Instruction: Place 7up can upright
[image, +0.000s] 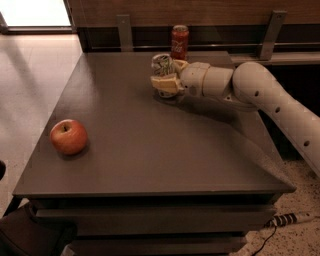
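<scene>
Two drink cans and one apple share a dark grey table (150, 160); the 7up can (161, 64), silvery with green markings, stands roughly upright toward the far middle of the tabletop, held in the gripper (163, 80); the cream-coloured fingers (165, 85) clamp its lower body, and its shiny top rim shows above them; whether its base touches the table cannot be told; no word on its label can be read; what is inside either can is hidden. Just behind it, at the table's far edge, a red cola can (179, 42) stands upright, with white script lettering running up its side. The white arm (260, 95) reaches in from the right; the red apple (68, 136) sits well apart from both cans, near the left edge.
</scene>
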